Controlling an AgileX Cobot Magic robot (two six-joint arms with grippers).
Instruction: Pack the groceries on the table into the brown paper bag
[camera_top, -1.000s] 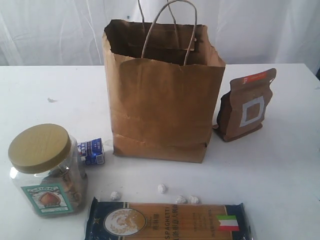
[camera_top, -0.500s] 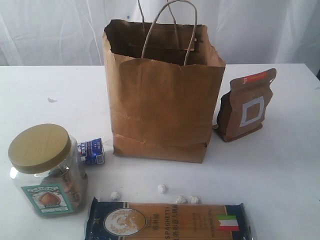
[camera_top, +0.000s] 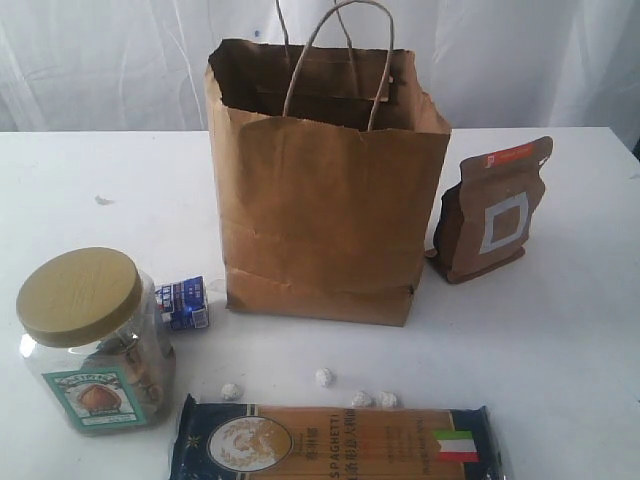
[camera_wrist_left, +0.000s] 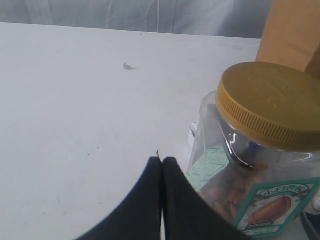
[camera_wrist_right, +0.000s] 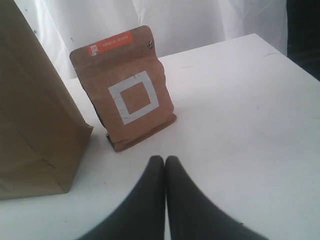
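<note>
Bag: the brown paper bag (camera_top: 320, 220) stood upright in the centre of the exterior view, its mouth open and its twisted handles rising above the ragged rim.
Table: the white table (camera_top: 560, 330) carried every item.
Pouch: the brown pouch (camera_top: 495, 212) stood upright at the right of the frame, just beside the bag's lower right corner, with its white square facing the camera.
Jar: the tan-lidded clear jar (camera_top: 95, 345) stood at the lower left with its lid on.
Carton: the small blue-white carton (camera_top: 185, 303) lay between the jar and the bag's lower left corner.
Spaghetti: the blue spaghetti packet (camera_top: 335, 443) lay flat along the bottom edge.
Foil: four tiny foil balls (camera_top: 324, 377) were scattered between the bag and the packet.
Left gripper: the left gripper (camera_wrist_left: 161, 161) had its black jaws pressed together on nothing, close beside the jar.
Right gripper: the right gripper (camera_wrist_right: 165, 160) had its jaws together and empty, pointing at the pouch.
</note>
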